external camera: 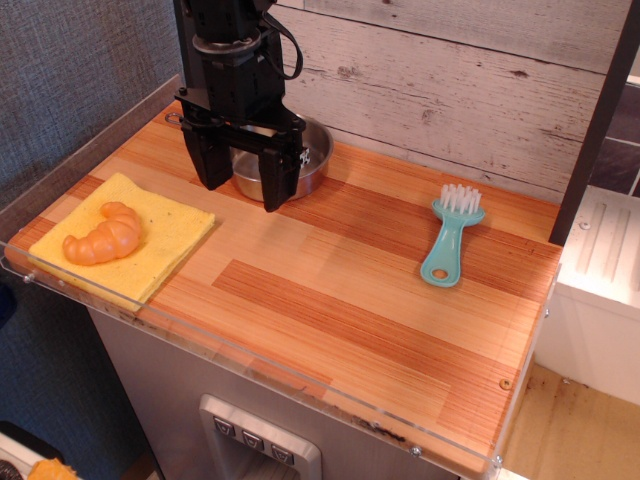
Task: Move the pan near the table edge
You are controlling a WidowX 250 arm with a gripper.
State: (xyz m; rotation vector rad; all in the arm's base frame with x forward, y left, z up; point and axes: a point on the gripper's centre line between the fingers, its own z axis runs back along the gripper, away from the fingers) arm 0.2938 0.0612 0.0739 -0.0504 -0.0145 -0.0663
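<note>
I see the gripper point(243, 185) with its jaws spread apart, holding nothing, hanging just in front of the pan point(298, 165), which sits at the desk's point(340, 290) 11 o'clock by the back wall. The table edge point(250, 365) lies well apart at 6 o'clock; a croissant point(103, 235) rests on the yellow cloth point(165, 240) at 9 o'clock, and a teal brush point(450, 235) at 2 o'clock.

Mock kitchen: wooden counter point(340, 290), pan point(310, 160), dish brush point(452, 235).

gripper point(243, 180) jaws spread, in front of pan point(300, 170) at table's back; croissant point(104, 234) on yellow cloth point(170, 235).
</note>
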